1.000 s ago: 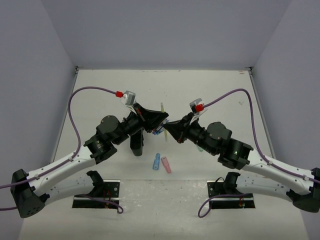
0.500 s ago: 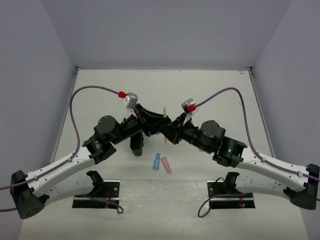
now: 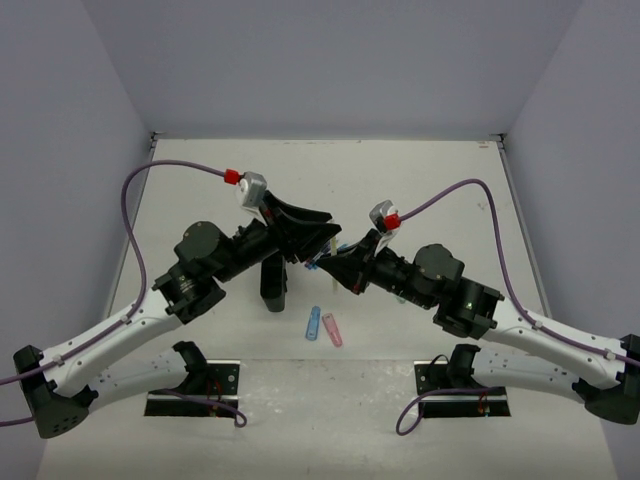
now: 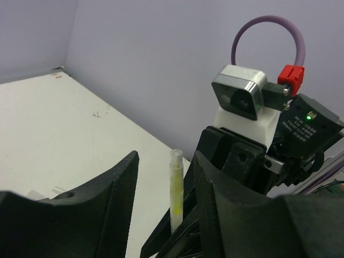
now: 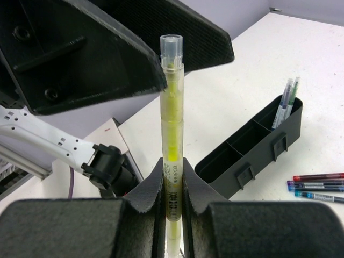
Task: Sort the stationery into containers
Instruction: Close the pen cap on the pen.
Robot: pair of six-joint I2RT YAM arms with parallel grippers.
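**Now: slim yellow-green plastic marker (image 5: pixel 172 107) clamped in right end effector (image 5: pixel 173 174), left end effector (image 4: pixel 165 161) apart**

Right end effector's two black fingers are pressed onto the marker's lower barrel, at the printed barcode. The marker stands upright w/ its clear cap on top, held up off the white surface (image 3: pixel 420 180).

Left end effector comes at it from the opp. side. Its ribbed fingers (image 4: pixel 115 204) stand apart w/ the marker's capped end btwn them. In the left wrist view a gap shows on ea. side, so no contact there. From the top view, both end effectors meet nose to nose over the middle of the surface.

Narrow black plastic organiser (image 5: pixel 252 145), a row of joined square compts, sits on the surface below the held marker. Its far-end compt holds two thin clear-bodied pens (image 5: pixel 287 99), standing and leaning on the wall. Near that same end, four thin pens lie flat on the surface, side by side: red pen (image 5: pixel 320 176), two purple-blue pens (image 5: pixel 317 185) and blue pen (image 5: pixel 322 196).

In the top view, a short chunky blue piece (image 3: pixel 313 323) and a short chunky pink piece (image 3: pixel 331 329) lie just beside ea. other on the surface. Both are near the organiser, on the side toward the arm bases.
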